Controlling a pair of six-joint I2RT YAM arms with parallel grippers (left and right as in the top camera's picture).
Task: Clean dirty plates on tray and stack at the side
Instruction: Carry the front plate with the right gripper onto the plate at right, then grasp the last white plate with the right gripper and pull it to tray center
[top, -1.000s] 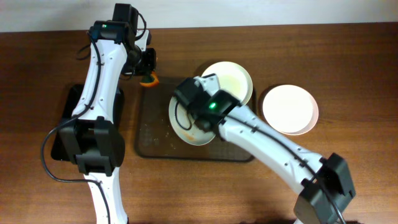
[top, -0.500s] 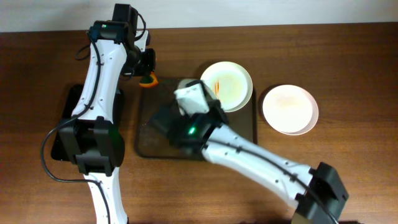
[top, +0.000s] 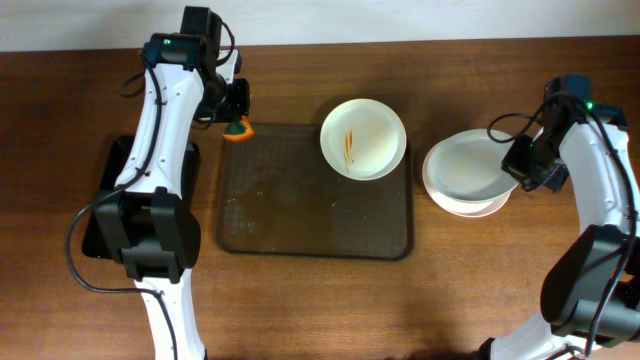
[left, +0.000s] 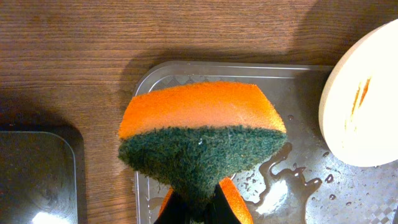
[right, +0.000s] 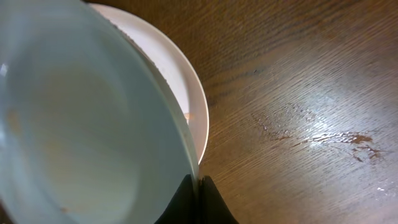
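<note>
- On the tray (top: 300, 220), at its far right corner, one streaked plate (top: 363, 138) is left, with orange-red sauce lines across its middle. It is judged the only plate not yet wiped.
- Off the tray's right side, a held plate (top: 468, 165) is gripped by its rim in the right gripper (right: 198, 186), the jaws closed thinly on the edge. It is tilted just above a lower plate (right: 179, 74) lying on the table (top: 520, 60), and the held plate has faint orange-brown smudges.
- Two of the three plates are thus judged wiped and the stack half formed. The held plate is yet to be set down and released, and the third is yet to be wiped and added.
- At the tray's far left corner, a sponge (left: 202, 124), orange with a green scouring face, is pinched in the left gripper (left: 196, 208), the jaws closed on its upper part, well apart from the streaked plate.
- Water (left: 280, 171) is pooled on the tray base near the sponge.
- A black tray (left: 37, 174) is seen beside the tray's left edge, beneath the left arm. No object is seen between the sponge and the streaked plate.
</note>
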